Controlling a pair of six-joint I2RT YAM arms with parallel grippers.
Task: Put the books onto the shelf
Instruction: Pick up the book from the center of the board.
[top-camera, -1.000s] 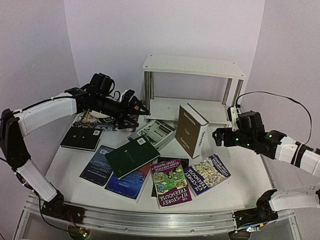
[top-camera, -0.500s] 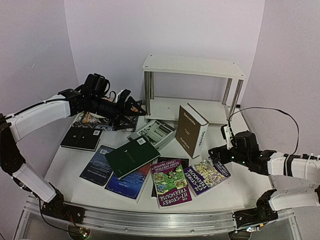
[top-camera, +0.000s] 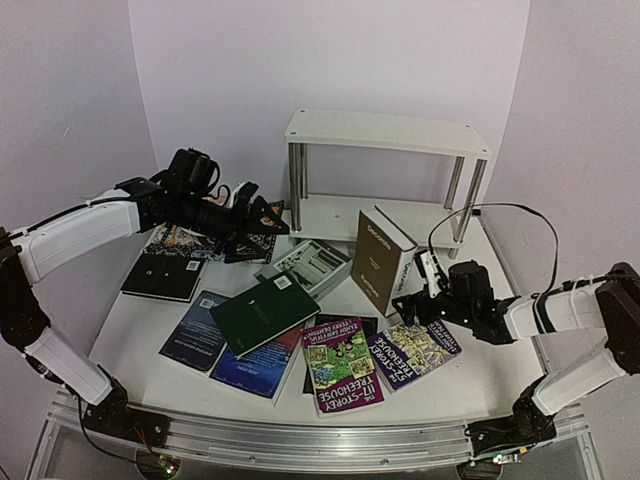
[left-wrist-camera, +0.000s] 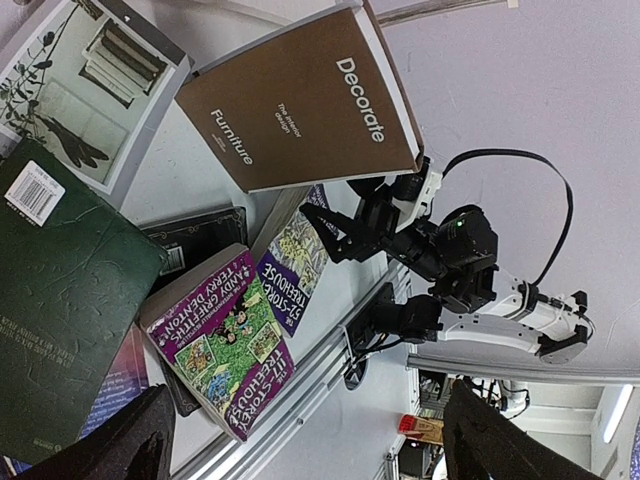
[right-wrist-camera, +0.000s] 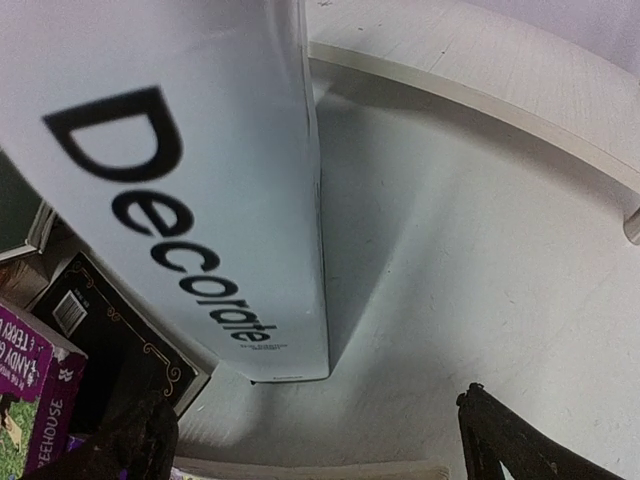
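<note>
The white two-tier shelf (top-camera: 385, 170) stands at the back of the table. In front of it the thick "Decorate" book (top-camera: 380, 262) (left-wrist-camera: 300, 110) (right-wrist-camera: 180, 180) stands upright. Flat on the table lie a grey-white book (top-camera: 310, 265), a dark green book (top-camera: 262, 315) (left-wrist-camera: 60, 300), a blue book (top-camera: 195, 330), a black book (top-camera: 162, 277) and two purple Treehouse paperbacks (top-camera: 342, 362) (top-camera: 412, 350). My left gripper (top-camera: 268, 218) (left-wrist-camera: 310, 450) hovers open and empty at the back left. My right gripper (top-camera: 405, 303) (right-wrist-camera: 320, 440) sits low and open, just right of the Decorate book's base, holding nothing.
A patterned book (top-camera: 190, 243) lies under the left arm at the back left. The right arm's black cable (top-camera: 500, 215) loops up beside the shelf's right legs. A metal rail (top-camera: 300, 440) runs along the table's near edge. Purple walls close in on three sides.
My right arm has dropped and slid left, bringing its open gripper down to the table beside the Decorate book. The left gripper has drawn back slightly to the left.
</note>
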